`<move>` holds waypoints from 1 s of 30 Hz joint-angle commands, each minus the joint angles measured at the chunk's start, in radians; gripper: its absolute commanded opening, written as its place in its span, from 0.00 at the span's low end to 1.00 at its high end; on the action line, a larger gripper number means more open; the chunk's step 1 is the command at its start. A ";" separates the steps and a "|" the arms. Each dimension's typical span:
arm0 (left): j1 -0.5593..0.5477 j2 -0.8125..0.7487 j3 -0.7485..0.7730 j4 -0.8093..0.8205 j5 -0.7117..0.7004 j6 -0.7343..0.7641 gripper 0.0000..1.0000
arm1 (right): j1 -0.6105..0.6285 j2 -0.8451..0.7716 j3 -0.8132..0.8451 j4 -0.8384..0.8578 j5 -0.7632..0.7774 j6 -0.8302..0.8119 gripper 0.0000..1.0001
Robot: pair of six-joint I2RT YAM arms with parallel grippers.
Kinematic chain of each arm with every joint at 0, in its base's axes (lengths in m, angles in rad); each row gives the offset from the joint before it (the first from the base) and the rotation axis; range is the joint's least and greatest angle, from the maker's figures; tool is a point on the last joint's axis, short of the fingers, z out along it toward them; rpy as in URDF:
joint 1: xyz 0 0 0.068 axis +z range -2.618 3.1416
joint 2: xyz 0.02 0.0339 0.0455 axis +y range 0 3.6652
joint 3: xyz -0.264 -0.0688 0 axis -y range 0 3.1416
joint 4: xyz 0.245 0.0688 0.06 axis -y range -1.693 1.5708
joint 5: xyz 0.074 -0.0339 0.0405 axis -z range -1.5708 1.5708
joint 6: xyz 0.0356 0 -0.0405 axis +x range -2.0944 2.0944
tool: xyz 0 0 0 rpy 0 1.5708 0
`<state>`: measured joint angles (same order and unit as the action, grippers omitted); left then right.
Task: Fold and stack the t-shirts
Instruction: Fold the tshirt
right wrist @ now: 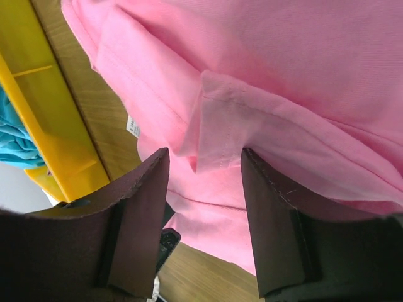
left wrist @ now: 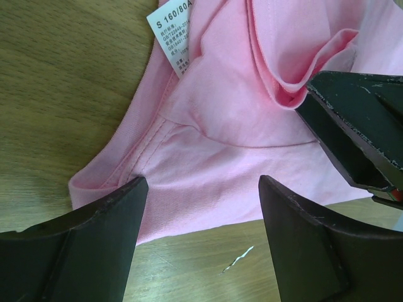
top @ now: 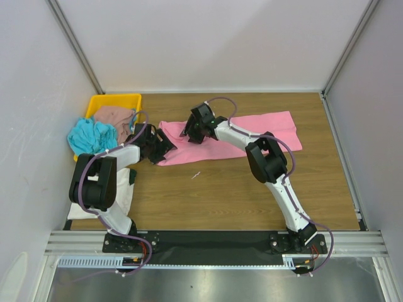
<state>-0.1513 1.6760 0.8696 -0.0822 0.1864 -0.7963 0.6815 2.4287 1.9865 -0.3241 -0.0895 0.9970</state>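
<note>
Two sets of jaws meet at the left end of the pink t-shirt [top: 252, 133], which lies folded lengthwise into a long strip across the worktop [top: 239, 195], ready for further folding. Astride a raised fold, the right jaws stand half-wide, seemingly not yet pinching it; the left jaws gape wide over the corner near the label [left wrist: 169, 34], probably so both ends lift together

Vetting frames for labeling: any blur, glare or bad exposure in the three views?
Top external: even light, sharp, dull sheen on the metal strip. Left wrist: pink t-shirt and size tag crisp, left gripper fingers slightly soft. Right wrist: right gripper fingers dark and soft, shirt seams in focus, no glare.
</note>
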 commanded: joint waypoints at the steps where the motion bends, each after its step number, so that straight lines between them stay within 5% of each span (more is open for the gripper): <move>1: -0.002 0.041 -0.024 -0.030 -0.044 0.005 0.79 | 0.003 -0.016 0.054 -0.056 0.028 -0.005 0.54; 15: -0.002 0.048 -0.024 -0.025 -0.036 0.002 0.79 | -0.054 -0.033 0.213 -0.222 0.134 -0.216 0.57; 30: -0.002 0.056 -0.023 -0.027 -0.038 0.003 0.79 | -0.020 0.050 0.296 -0.179 0.099 -0.457 0.54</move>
<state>-0.1513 1.6821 0.8696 -0.0711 0.1875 -0.7967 0.6376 2.4462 2.2242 -0.5117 0.0162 0.6125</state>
